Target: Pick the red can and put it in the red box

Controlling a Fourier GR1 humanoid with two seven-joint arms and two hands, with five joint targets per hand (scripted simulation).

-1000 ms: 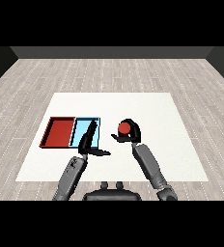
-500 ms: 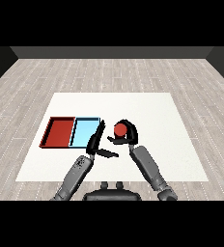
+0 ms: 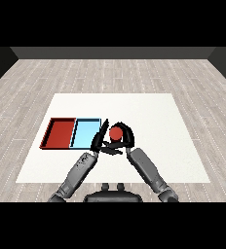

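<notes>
1. Red can (image 3: 116,132) sits in the right hand (image 3: 123,138), just right of the light blue tray's (image 3: 85,134) right edge, near the table's (image 3: 149,116) middle-front. Only its red top shows; can't tell if it's lifted off the table or resting on it.
2. Right hand: fingers curl over the can's far side and around to the right, thumb underneath on the near side, so it's clamped on the can.
3. Left hand (image 3: 99,140): fingers straight and together, pointing up and away, edge-on just left of the can, over the blue tray's right rim. Thumb sticks out to the right, toward the right hand's thumb; can't tell if they touch. Holds nothing.
4. Both grey forearms come in from the lower corners and converge at the can.
5. Red tray (image 3: 60,133) lies left of the blue one, sides touching; the can is apart from it, w/ the blue tray between.
</notes>
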